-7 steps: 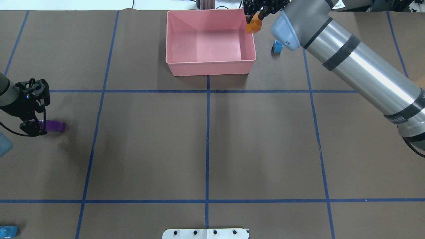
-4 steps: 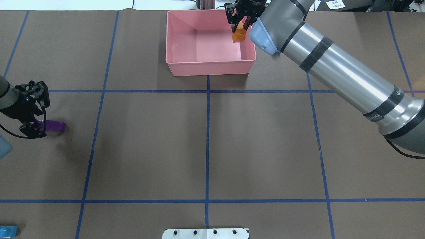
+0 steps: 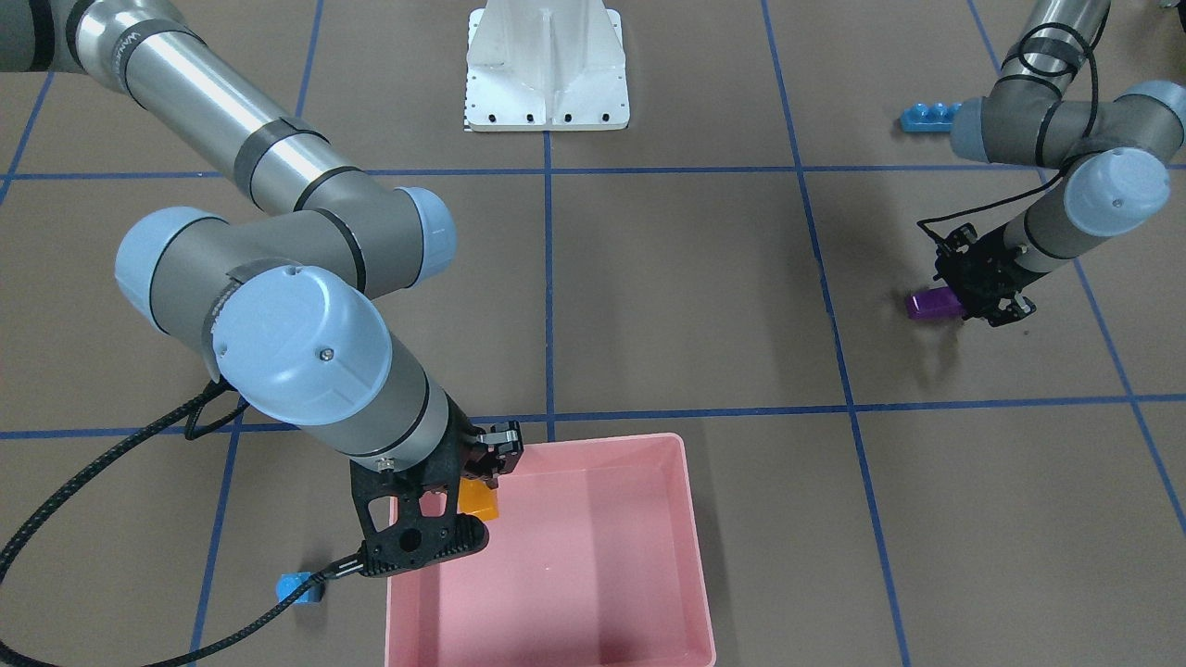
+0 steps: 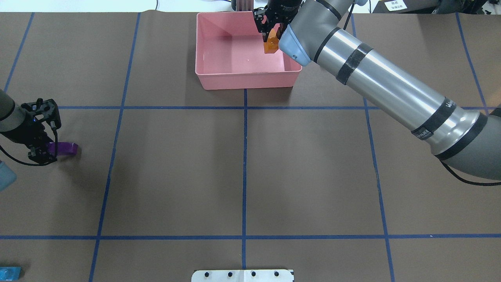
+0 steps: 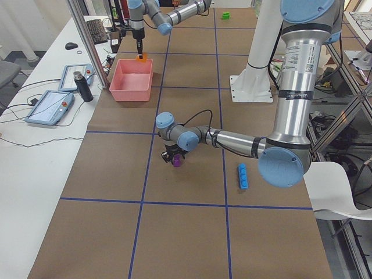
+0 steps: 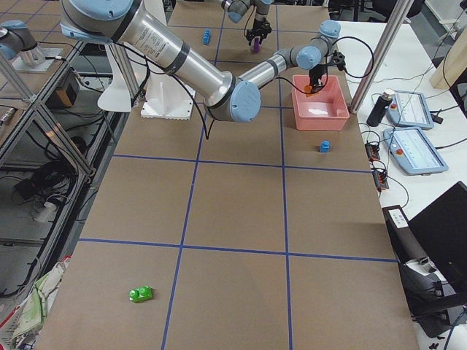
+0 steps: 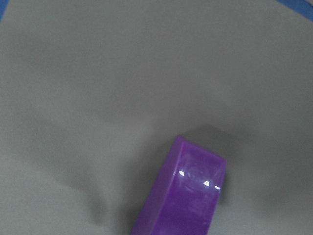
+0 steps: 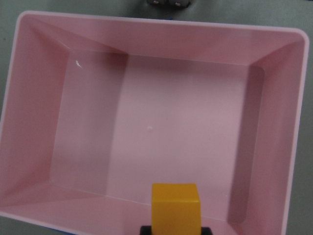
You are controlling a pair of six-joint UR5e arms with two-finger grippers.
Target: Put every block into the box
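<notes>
My right gripper point(image 4: 271, 33) is shut on the orange sloped block point(image 4: 271, 44) and holds it above the inside of the pink box point(image 4: 246, 80), near its right wall; the right wrist view shows the block point(image 8: 176, 205) over the box floor point(image 8: 29, 147). My left gripper point(image 4: 43, 150) is low at the table's left, still wide open and closing around one end of the long purple block point(image 4: 64, 148), which fills the bottom of the left wrist view point(image 7: 183, 200). The small blue block point(image 3: 296, 585) lies beside the box. The long blue block point(image 4: 8, 272) lies at the near left corner. The green block point(image 6: 140, 294) lies far off on my right.
The white metal base point(image 4: 242, 276) stands at the table's near edge. The right arm's long silver link point(image 4: 383, 86) stretches diagonally over the table's right half and hides the small blue block in the overhead view. Blue tape lines cross the brown table.
My right gripper has carried the orange block leftward from beside the box's far right corner to over its inside. My left gripper has shifted slightly at the purple block, which stayed put.
</notes>
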